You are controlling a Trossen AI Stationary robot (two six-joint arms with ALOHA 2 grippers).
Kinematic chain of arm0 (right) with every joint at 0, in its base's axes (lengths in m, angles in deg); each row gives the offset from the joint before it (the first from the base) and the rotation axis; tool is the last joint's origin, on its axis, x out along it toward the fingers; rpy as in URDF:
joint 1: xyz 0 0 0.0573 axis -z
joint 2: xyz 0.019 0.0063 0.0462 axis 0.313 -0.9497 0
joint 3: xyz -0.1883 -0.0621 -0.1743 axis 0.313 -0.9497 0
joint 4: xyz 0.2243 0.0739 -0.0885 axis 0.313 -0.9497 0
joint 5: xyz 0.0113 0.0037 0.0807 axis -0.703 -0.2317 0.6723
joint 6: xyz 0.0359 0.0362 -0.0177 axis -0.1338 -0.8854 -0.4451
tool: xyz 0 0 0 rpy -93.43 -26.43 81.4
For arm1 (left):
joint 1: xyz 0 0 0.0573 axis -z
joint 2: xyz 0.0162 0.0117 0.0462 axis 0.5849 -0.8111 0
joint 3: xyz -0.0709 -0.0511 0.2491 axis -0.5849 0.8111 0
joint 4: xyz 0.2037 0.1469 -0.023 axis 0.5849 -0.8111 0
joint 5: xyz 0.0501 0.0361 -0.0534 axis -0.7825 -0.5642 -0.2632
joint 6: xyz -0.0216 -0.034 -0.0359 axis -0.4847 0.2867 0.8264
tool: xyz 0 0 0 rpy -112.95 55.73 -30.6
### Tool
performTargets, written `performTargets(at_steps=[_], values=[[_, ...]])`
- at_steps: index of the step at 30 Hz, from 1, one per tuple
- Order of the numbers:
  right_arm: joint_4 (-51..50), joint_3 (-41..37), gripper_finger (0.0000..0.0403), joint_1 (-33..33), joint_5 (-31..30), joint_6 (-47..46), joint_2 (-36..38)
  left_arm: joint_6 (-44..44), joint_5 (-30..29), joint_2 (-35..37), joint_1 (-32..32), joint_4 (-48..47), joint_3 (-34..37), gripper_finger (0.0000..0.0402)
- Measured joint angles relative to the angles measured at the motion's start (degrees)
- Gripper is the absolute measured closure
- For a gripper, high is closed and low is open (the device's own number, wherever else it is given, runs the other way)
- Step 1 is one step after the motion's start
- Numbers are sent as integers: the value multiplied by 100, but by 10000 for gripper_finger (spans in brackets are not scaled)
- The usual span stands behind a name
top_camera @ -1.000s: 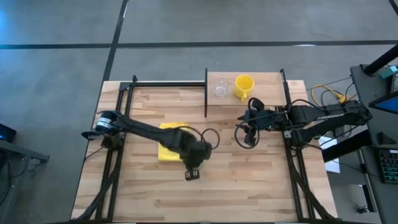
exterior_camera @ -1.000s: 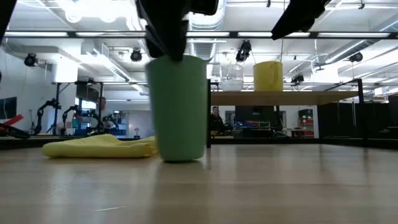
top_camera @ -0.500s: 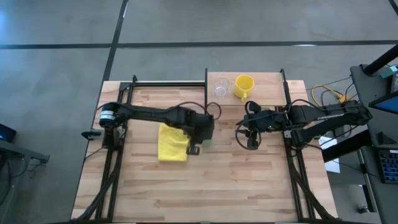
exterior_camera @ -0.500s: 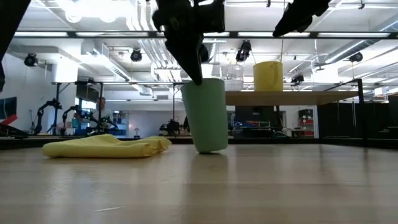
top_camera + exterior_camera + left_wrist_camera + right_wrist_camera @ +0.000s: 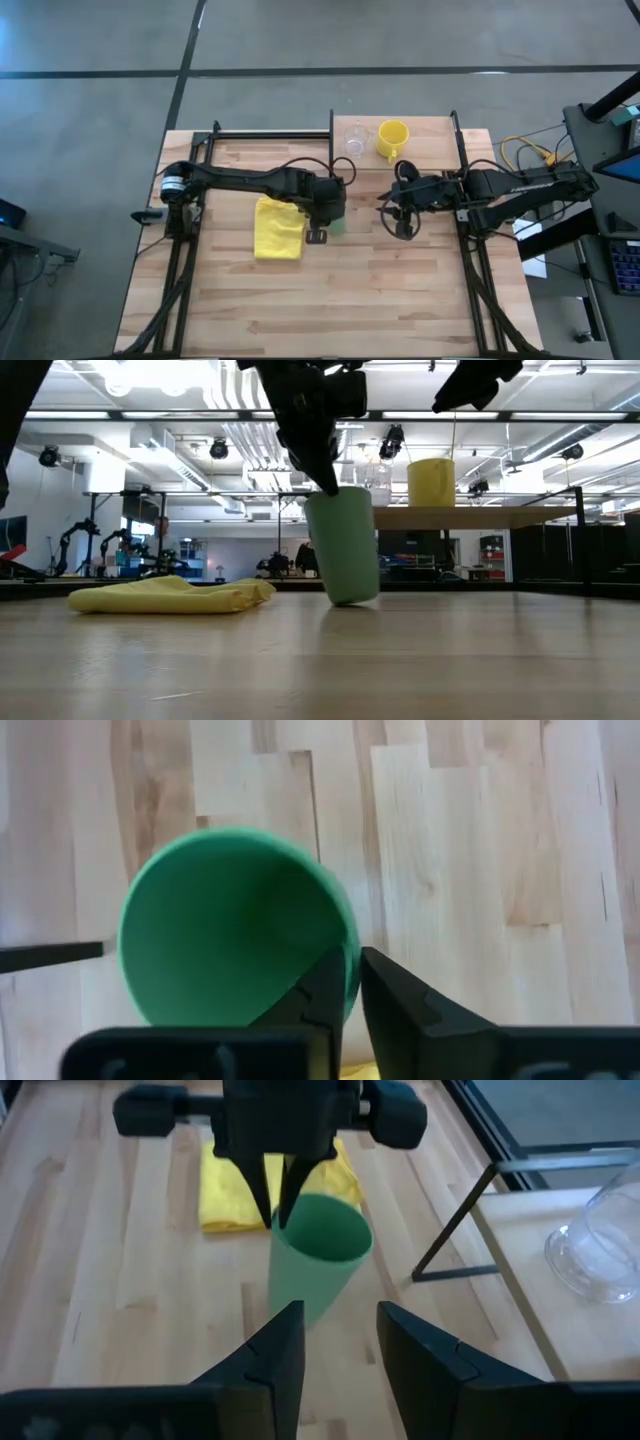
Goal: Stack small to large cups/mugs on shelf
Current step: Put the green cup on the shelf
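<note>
The green cup [image 5: 337, 222] is at mid-table, right of the flat yellow cloth [image 5: 277, 228], tilted, with my left gripper [image 5: 350, 992] shut on its rim. In the low view the green cup [image 5: 343, 545] is low over the tabletop; whether its base touches I cannot tell. My right gripper [image 5: 338, 1355] is open and empty, hovering to the cup's right, in front of the shelf [image 5: 430, 150]. The clear glass cup [image 5: 354, 140] and the yellow mug [image 5: 391, 138] stand on the shelf's far part, side by side. My left gripper pinches the cup's rim [image 5: 350, 970] on the side toward the cloth, one finger [image 5: 325, 995] inside the cup and one [image 5: 400, 1005] outside. The fingers come from above, slanting down. The cup hangs tilted below them, its mouth leaning toward the table's left.
The yellow cloth [image 5: 170, 595] lies flat left of the cup. Black posts and a rail [image 5: 455, 1230] edge the shelf on the side facing the cup. Bare wooden tabletop [image 5: 380, 300] spreads toward the near edge.
My left gripper has carried the green cup from the near-middle of the table toward the far edge and to the right, closer to the shelf. The cup has tipped from upright to tilted.
</note>
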Motion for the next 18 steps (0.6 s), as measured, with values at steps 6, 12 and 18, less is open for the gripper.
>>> performTargets(at_steps=[6, 12, 18], values=[[133, 0, 280, 0, 0, 2, 0, 9, 0, 0, 2, 0, 4, 335], [128, 0, 278, 0, 3, 133, 2, 174, 9, 2, 2, 201, 3, 320], [131, 0, 267, 0, 331, 550, -39, 447, 66, 24, 20, 234, -332, 320]])
